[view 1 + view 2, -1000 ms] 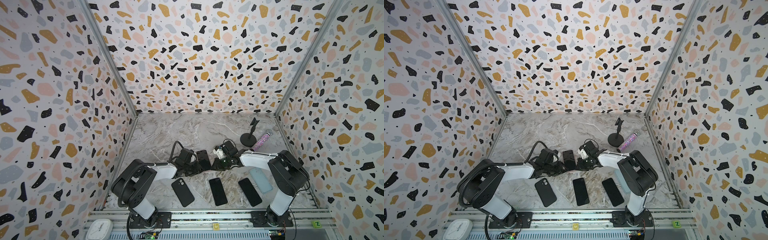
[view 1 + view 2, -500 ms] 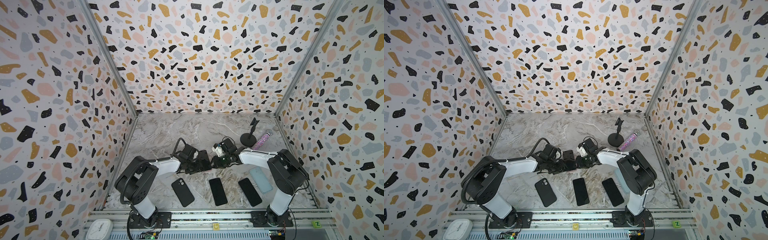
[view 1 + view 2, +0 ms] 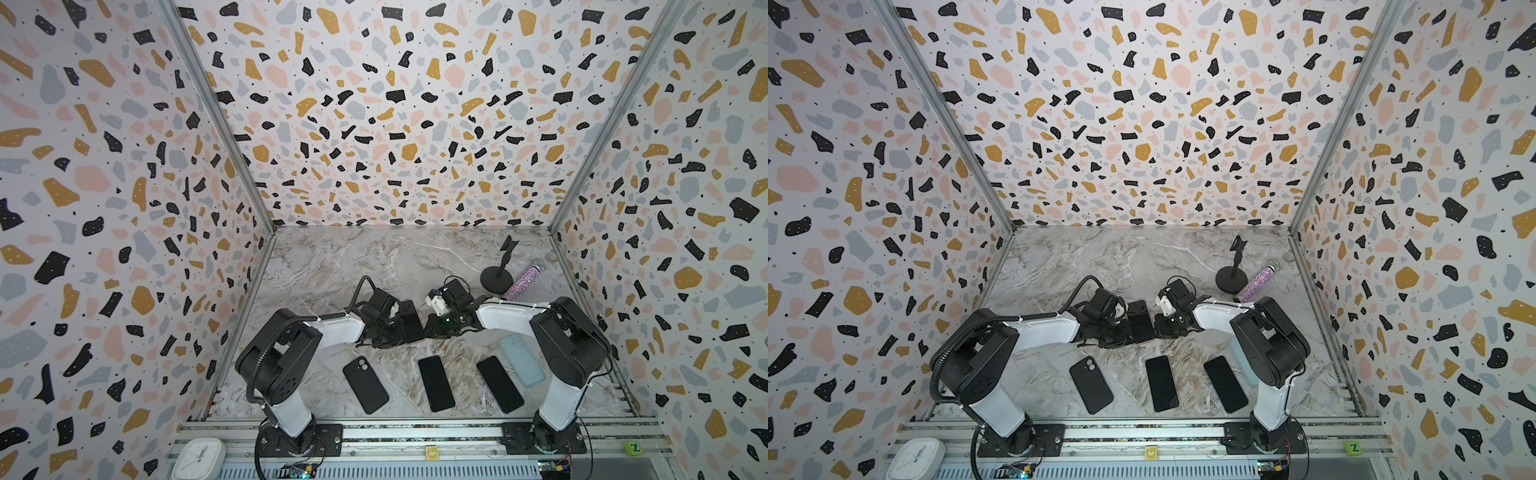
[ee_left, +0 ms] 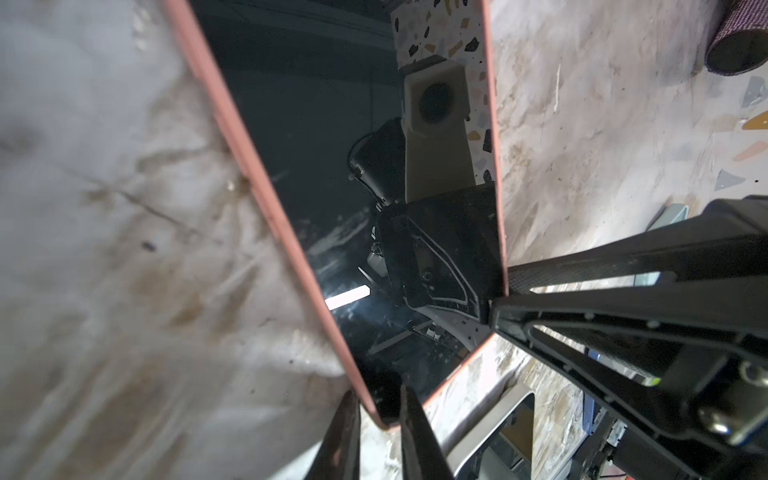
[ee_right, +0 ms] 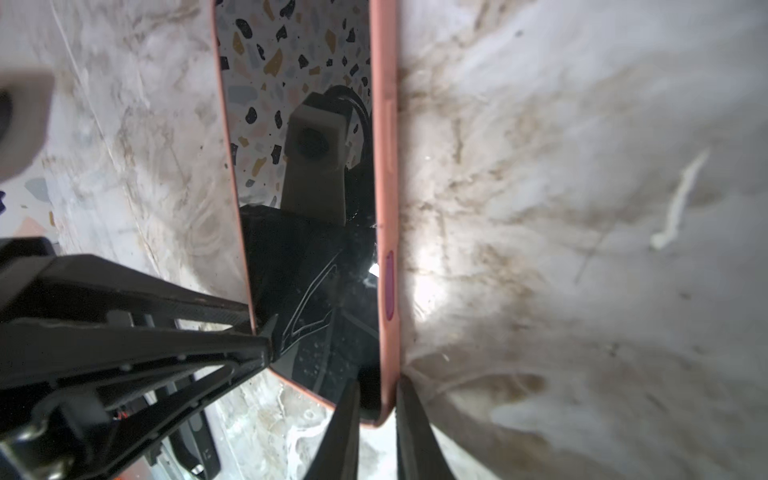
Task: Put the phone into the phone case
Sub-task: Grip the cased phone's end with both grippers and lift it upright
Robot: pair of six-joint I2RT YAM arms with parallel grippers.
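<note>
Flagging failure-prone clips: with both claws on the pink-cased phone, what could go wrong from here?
1. The left claw and right claw each pinch only the thin rim of the pink case at one end; either grip could slip off.
2. Pulling on that rim might peel it off the phone, unseating a corner.
3. Both claws crowd the same short end, so a small move could knock them together.

site: robot lab test cell | cues: terrazzo-print panel walls [image 3: 395, 124], left arm [image 3: 291, 357], right arm [image 3: 569, 345] bolted to aluminium rail [image 3: 415, 432]
</note>
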